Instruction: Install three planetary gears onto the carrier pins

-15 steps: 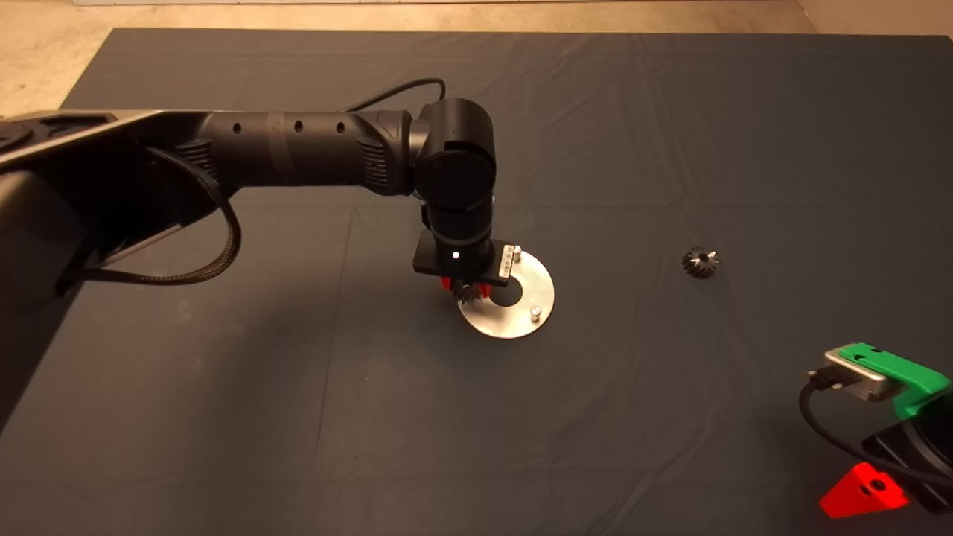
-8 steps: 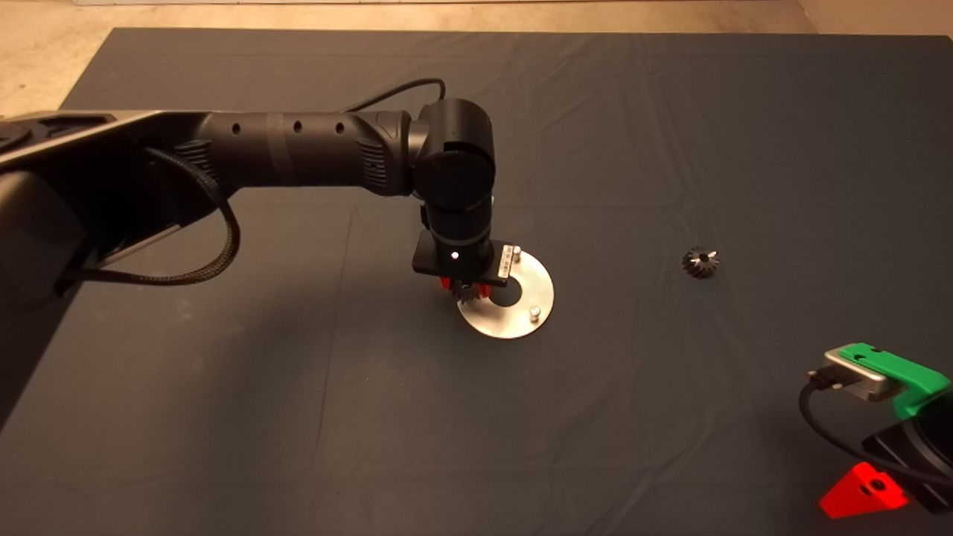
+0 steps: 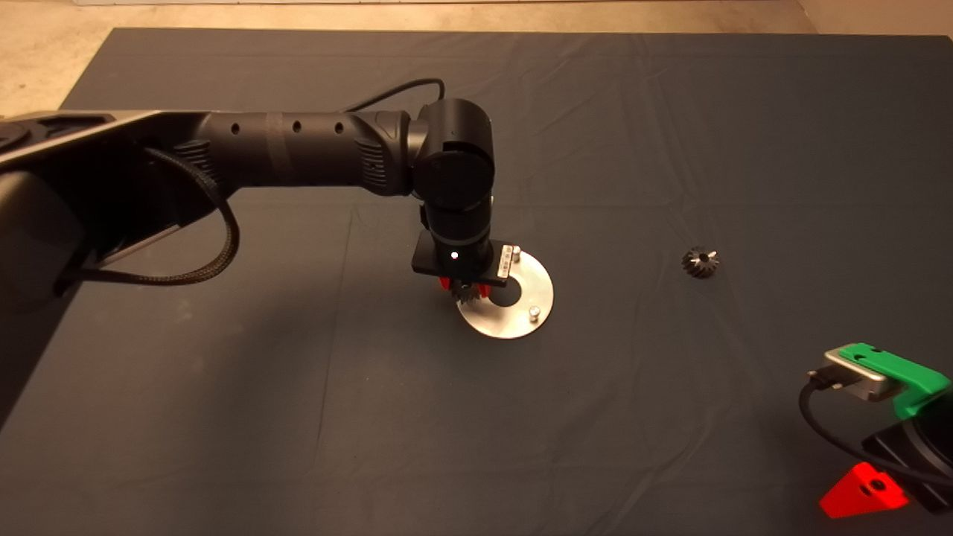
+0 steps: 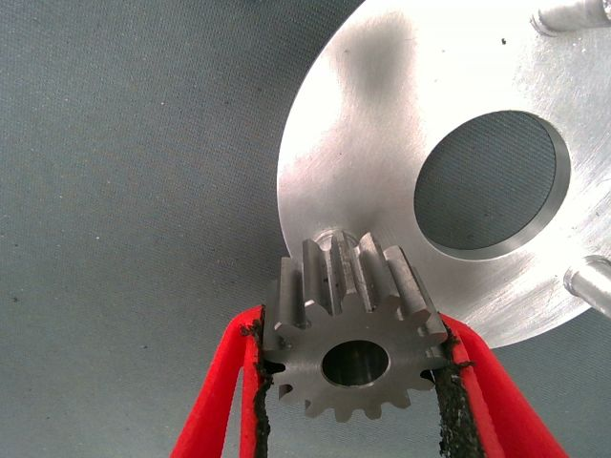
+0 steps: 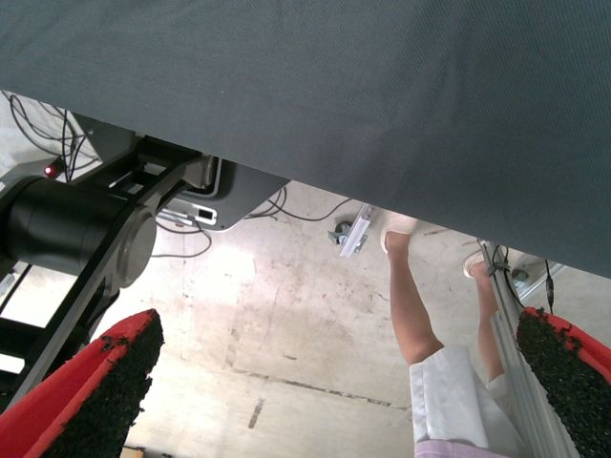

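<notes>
The shiny round disc (image 3: 521, 316) lies mid-mat, with two carrier pins (image 3: 516, 251) (image 3: 534, 313) standing free on it. My left gripper (image 3: 467, 292) hangs over the disc's left edge, shut on a planetary gear (image 4: 353, 334) held between both red fingers (image 4: 224, 382). The gear sits right at the third pin (image 4: 334, 239), whose foot peeks out beyond the teeth; whether the pin is inside the hole cannot be told. Two more pins (image 4: 573, 14) (image 4: 592, 286) show on the disc (image 4: 363, 143). A second gear (image 3: 700, 263) lies on the mat to the right.
My right gripper (image 3: 864, 491) is parked at the mat's lower right corner, its fingers (image 5: 105, 382) spread wide apart. Its wrist view shows the mat edge, the floor, cables, a black robot base (image 5: 76, 239) and a person's legs (image 5: 420, 315).
</notes>
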Robot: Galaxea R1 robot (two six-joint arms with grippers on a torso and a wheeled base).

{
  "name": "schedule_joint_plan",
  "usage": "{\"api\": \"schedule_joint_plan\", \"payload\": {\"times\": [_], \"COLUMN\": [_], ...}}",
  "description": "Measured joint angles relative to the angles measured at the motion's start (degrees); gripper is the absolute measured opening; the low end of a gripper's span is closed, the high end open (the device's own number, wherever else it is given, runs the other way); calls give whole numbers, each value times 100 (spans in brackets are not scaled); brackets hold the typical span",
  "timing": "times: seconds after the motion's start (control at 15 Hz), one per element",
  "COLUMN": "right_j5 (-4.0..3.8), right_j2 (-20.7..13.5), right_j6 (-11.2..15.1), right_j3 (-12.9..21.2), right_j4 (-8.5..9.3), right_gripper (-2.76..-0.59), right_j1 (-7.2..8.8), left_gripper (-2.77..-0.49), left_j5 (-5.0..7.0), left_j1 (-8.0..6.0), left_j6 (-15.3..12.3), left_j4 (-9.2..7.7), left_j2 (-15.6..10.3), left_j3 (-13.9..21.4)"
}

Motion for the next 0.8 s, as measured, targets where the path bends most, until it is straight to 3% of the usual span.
{"api": "schedule_joint_plan", "payload": {"times": [0.8], "right_j5": [-1], "right_j2": [0], "right_j6": [0], "right_j3": [0], "right_j4": [0], "right_gripper": [-61], "right_j1": [0], "left_gripper": [-241], "left_j5": [0], "left_j1": [0], "left_j6": [0], "left_j4": [4], "left_j2": [-30], "left_j3": [22]}}
